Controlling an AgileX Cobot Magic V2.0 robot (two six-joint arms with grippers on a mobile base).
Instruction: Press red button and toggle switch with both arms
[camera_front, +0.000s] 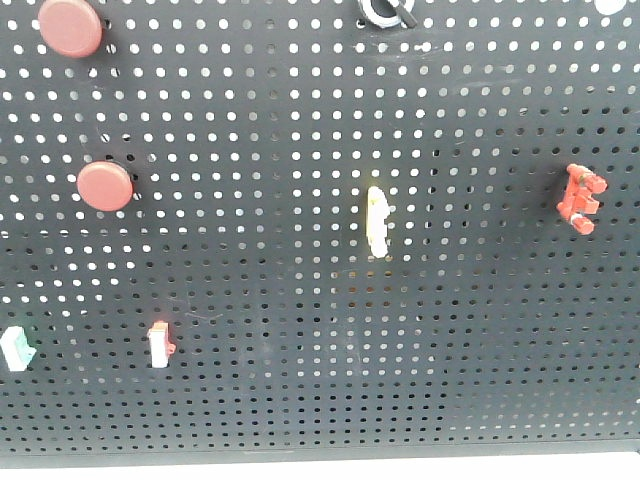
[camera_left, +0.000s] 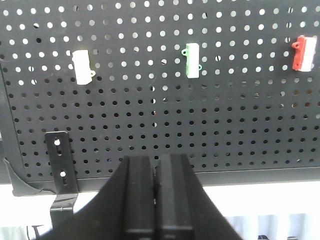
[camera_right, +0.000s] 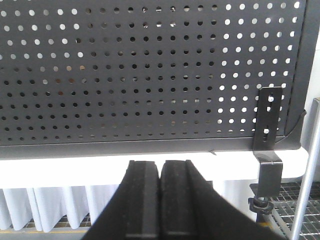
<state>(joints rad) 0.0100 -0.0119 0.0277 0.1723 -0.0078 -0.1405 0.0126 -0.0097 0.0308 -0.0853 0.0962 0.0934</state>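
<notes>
Both grippers (camera_left: 156, 172) (camera_right: 160, 172) closed, empty.

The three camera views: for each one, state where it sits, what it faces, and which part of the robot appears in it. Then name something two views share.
Exterior front view: off the arms, facing the pegboard with red buttons and the toggle switch; no robot part shows.
Left wrist view: behind the left gripper, its fingers together, facing the board's lower left.
Right wrist view: behind the right gripper, fingers together, facing the board's bare lower right corner.
Shared: the red-and-white switch shows in the front and left wrist views.
</notes>
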